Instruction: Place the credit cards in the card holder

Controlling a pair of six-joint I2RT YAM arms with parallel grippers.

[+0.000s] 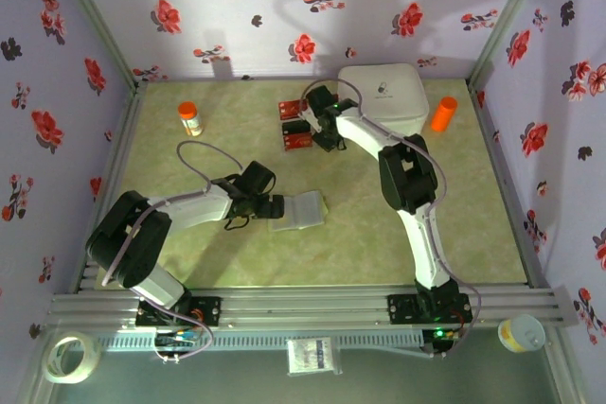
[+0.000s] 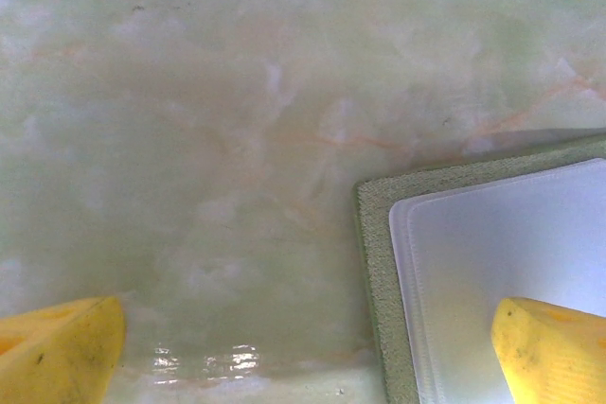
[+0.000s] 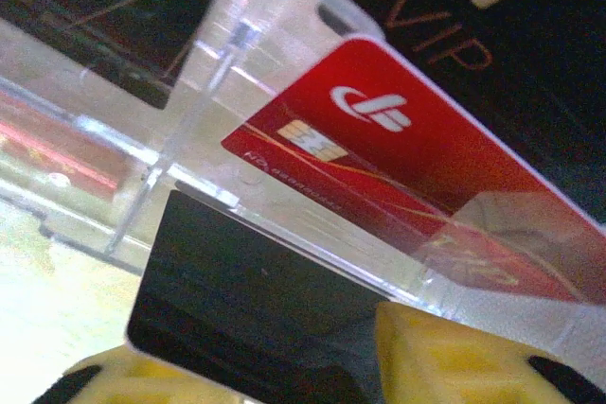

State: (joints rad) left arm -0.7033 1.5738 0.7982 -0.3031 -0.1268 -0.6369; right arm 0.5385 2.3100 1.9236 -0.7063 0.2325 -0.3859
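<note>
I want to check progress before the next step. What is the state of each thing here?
Holder: open, lying flat.
Cards: not in the holder yet.
Left gripper: open, one finger above the holder.
Right gripper: at the cards, grip unclear.
Labelled bottle: upright, cap on.

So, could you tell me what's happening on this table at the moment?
The right gripper is down among the red credit cards at the far side, beside the white box; whether it has gripped one is unclear. The left gripper hovers open at the card holder, which lies unfolded nearer the arms, its visible pocket looking empty.
</note>
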